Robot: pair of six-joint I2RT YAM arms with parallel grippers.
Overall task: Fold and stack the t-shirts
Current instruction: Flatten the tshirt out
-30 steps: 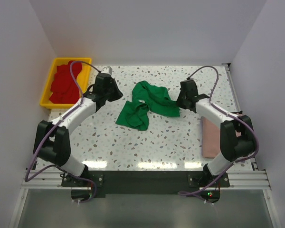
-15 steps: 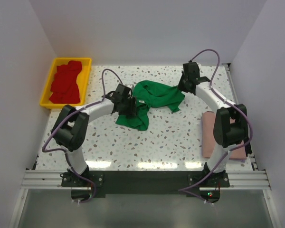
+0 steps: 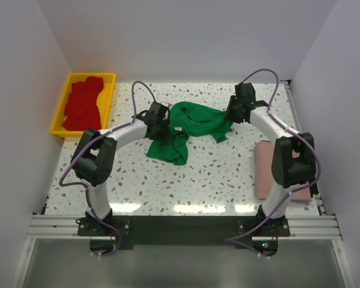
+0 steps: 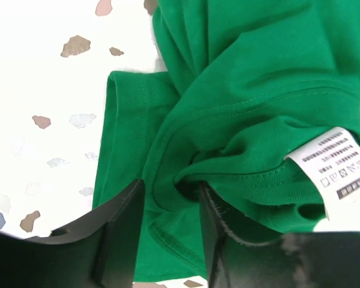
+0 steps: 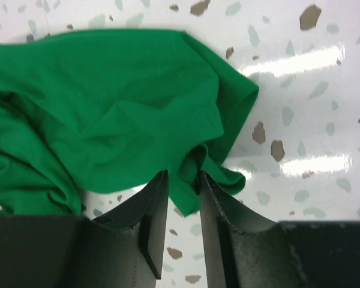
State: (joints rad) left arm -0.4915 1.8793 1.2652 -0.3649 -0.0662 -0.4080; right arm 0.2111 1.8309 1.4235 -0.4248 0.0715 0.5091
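Note:
A bright green t-shirt (image 3: 195, 123) lies crumpled at the middle back of the speckled table. My left gripper (image 3: 162, 129) is at its left part. In the left wrist view its jaws (image 4: 171, 192) stand apart over a bunched fold of the green cloth (image 4: 246, 78), near a white care label (image 4: 339, 168). My right gripper (image 3: 233, 115) is at the shirt's right end. Its jaws (image 5: 183, 177) stand slightly apart with a hem fold of the green t-shirt (image 5: 108, 102) between them. A dusty pink t-shirt (image 3: 264, 174) lies folded at the right edge. Red t-shirts (image 3: 84, 108) fill the tray.
The yellow plastic tray (image 3: 90, 75) sits at the back left corner. White walls close in the table on the left, back and right. Both arms' purple cables arch above the back half of the table.
The left arm came down onto the green shirt's left part. The right arm carried the shirt's right end toward the back, then its jaws parted. The left jaws opened too.

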